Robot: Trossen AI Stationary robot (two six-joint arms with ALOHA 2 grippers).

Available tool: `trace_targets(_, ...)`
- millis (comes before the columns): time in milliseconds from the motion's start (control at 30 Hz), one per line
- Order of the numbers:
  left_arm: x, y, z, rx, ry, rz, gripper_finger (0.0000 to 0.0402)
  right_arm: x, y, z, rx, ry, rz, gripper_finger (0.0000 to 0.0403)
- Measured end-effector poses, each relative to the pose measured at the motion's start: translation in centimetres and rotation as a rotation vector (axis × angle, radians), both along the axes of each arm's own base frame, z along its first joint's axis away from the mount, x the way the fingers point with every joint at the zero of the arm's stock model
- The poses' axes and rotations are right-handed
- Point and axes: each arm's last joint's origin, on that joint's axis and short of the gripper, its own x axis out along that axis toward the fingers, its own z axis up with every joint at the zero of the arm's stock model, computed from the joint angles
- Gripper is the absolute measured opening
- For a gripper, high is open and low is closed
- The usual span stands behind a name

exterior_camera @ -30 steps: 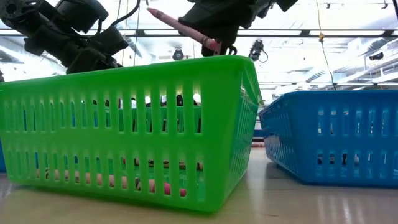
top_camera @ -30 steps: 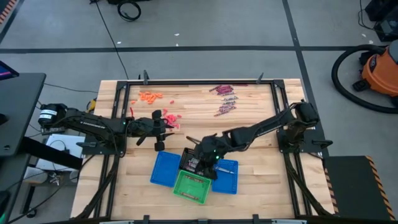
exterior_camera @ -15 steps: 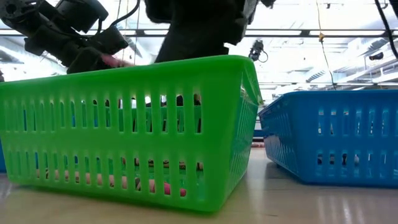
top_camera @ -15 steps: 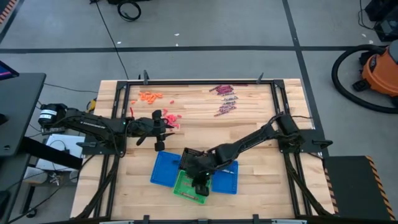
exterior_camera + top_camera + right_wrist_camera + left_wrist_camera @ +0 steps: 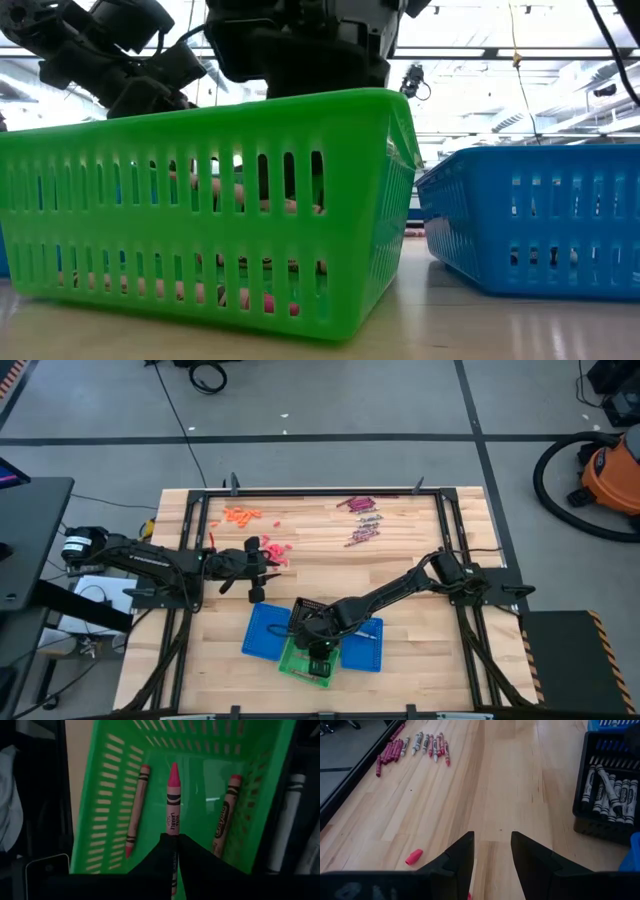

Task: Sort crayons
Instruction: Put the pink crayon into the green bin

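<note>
Right arm has dropped from above the green slotted plastic basket (image 5: 309, 661) to down inside it. My right gripper (image 5: 173, 840) reaches just over the basket floor, jaws still nipping the tail of a pink paper-wrapped wax crayon (image 5: 172, 800), though they look to be starting to ease off. Judgement: this is the drop-off, release about due.

Two more reddish crayons (image 5: 135, 810) lie flat on the basket floor, either side of mine. Walls are thin glossy mesh with upright slots.

Left gripper (image 5: 491, 851) hasn't moved; it waits beyond the basket over bare pale wood surface (image 5: 470, 795), jaws spread, nothing between them. Farther off from the basket, maroon and grey crayons (image 5: 420, 745) remain unsorted in a loose row.
</note>
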Motion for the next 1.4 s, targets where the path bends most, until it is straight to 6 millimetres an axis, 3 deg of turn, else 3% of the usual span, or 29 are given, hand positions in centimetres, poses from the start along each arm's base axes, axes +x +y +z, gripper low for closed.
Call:
trace_targets(400,0.0,0.0,0.0,0.0,0.001,0.0,0.0141,0.0,-0.1,0.2,0.023,-0.006,0.043,0.0094)
trace_targets(733,0.0,0.0,0.0,0.0,0.001,0.0,0.0141,-1.0,-1.6,4.2,-0.021,-0.058,0.065,0.0092)
trace_targets(1400,0.0,0.0,0.0,0.002,0.0,-0.001,0.0141,-2.2,-10.5,5.4,-0.555,0.077,-0.051,0.0091)
